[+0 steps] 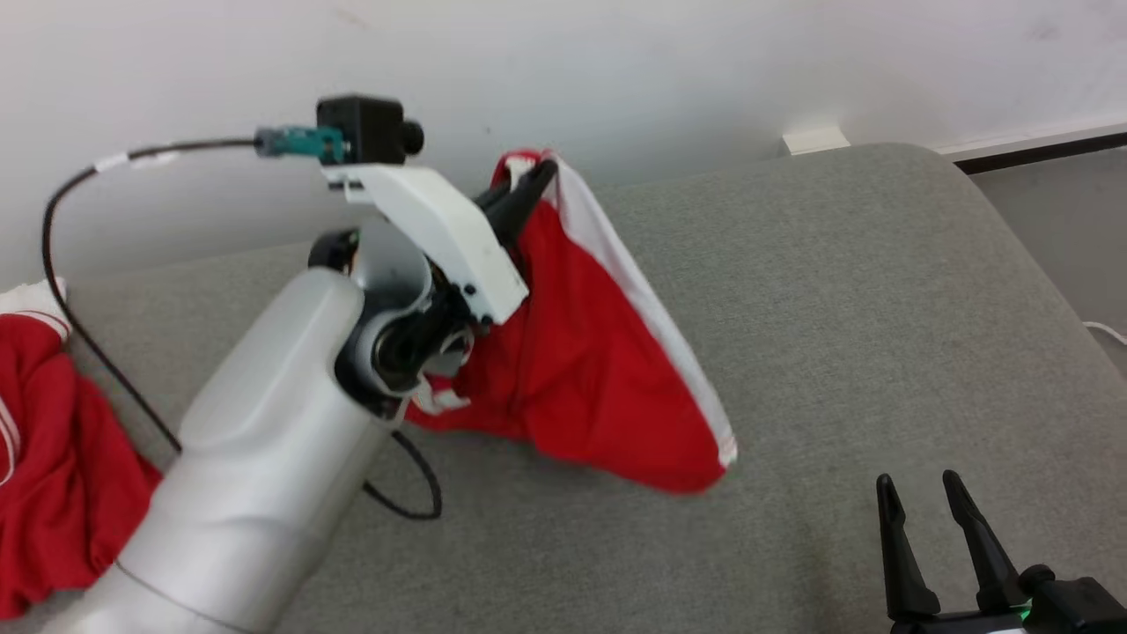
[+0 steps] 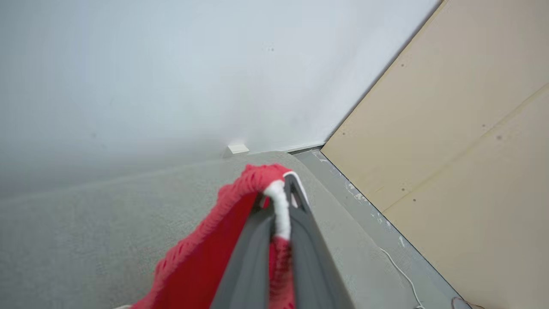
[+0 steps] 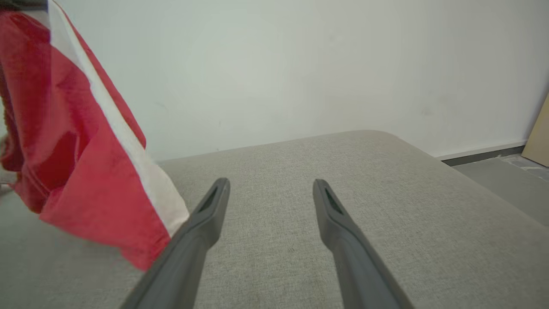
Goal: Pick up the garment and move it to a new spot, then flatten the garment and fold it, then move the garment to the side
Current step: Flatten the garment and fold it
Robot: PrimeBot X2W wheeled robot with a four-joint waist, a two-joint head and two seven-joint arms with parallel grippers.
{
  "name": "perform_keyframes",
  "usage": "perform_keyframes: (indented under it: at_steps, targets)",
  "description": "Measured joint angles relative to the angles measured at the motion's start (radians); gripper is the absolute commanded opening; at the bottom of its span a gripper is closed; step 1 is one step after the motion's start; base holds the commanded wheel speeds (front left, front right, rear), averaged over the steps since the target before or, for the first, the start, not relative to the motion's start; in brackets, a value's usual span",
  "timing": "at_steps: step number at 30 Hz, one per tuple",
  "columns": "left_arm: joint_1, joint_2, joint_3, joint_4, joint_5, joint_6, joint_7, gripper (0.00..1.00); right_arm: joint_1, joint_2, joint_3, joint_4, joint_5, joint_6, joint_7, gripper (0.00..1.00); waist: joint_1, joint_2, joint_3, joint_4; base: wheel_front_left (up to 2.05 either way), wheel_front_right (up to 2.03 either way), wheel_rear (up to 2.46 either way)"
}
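while the left gripper [image 1: 537, 176] pinches the white-trimmed top edge of the red garment [image 1: 599, 370], the head view shows the cloth hanging from it in a loose triangle over the grey cushion [image 1: 836, 308], toward the far side near the wall [image 1: 704, 70]. its lowest corner hangs close to the cushion; whether it touches, i cannot tell. the right gripper [image 1: 917, 482] sits at the near right, fingers apart and holding nothing, well apart from the cloth. a second red garment [image 1: 53, 458] lies bunched at the left edge, and a black cable [image 1: 97, 352] trails beside the left forearm.

from the left wrist view, the two dark fingers are pressed together on the white hem, with red mesh draped over them and down to their left. beyond lie the cushion's rounded corner, a strip of floor [image 2: 369, 214] and a wooden panel [image 2: 450, 128].

from the right wrist view, the fingers stand spread over bare cushion, and the garment hangs at the left, its lower corner just beside one finger.

as i judge it, the pick-up is done and this is the carry to a new spot. setting the garment down, flattening it, folding it and moving it aside are all left to do.
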Motion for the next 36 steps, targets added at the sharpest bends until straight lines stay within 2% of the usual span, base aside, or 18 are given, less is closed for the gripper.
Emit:
perform_keyframes:
  at_steps: [5,9,13,17,23,26,28,30,36]
  targets:
    - [-0.148,0.003,-0.020,0.041,0.105,-0.040,-0.075,0.00,-0.001,0.000,0.010,0.004,0.003,0.000,0.000,1.00,0.0000,0.0000,-0.011,-0.040,0.00,0.00,0.00]
    - [-0.223,-0.025,-0.029,0.104,0.132,-0.089,-0.146,0.00,0.000,0.000,0.004,0.004,0.007,0.000,0.000,1.00,0.0000,0.0000,-0.015,-0.070,0.00,0.00,0.00]
    - [-0.237,-0.058,-0.070,0.148,0.152,-0.142,-0.199,0.00,0.000,0.000,-0.005,0.003,0.012,0.000,0.000,1.00,0.0000,0.0000,-0.010,-0.082,0.00,0.00,0.00]
    - [-0.186,-0.086,-0.112,0.154,0.127,-0.168,-0.251,0.00,0.000,0.000,-0.022,0.002,0.020,0.000,0.000,1.00,0.0000,0.0000,-0.002,-0.074,0.00,0.00,0.00]
    - [0.058,-0.090,-0.245,0.054,0.080,-0.173,-0.289,0.00,0.012,0.000,-0.042,0.000,0.022,0.000,0.000,1.00,0.0000,0.0000,-0.006,-0.037,0.00,0.00,0.00]
    - [0.202,-0.066,-0.327,-0.026,0.065,-0.174,-0.298,0.00,0.021,0.000,-0.049,0.000,0.018,0.000,0.000,1.00,0.0000,0.0000,-0.010,-0.008,0.00,0.00,0.00]
    - [0.298,-0.039,-0.347,-0.067,0.050,-0.174,-0.313,0.00,0.023,0.000,-0.054,-0.001,0.009,0.000,0.000,1.00,0.0000,0.0000,-0.012,0.013,0.00,0.00,0.00]
    - [0.391,-0.011,-0.365,-0.100,0.040,-0.161,-0.329,0.00,0.025,0.000,-0.057,-0.001,0.003,0.000,0.000,1.00,0.0000,0.0000,-0.016,0.034,0.00,0.00,0.00]
    - [0.594,0.090,-0.359,-0.136,0.037,-0.063,-0.406,0.00,0.041,0.000,-0.072,-0.004,-0.005,0.000,0.000,1.00,0.0000,0.0000,-0.031,0.098,0.00,0.00,0.00]
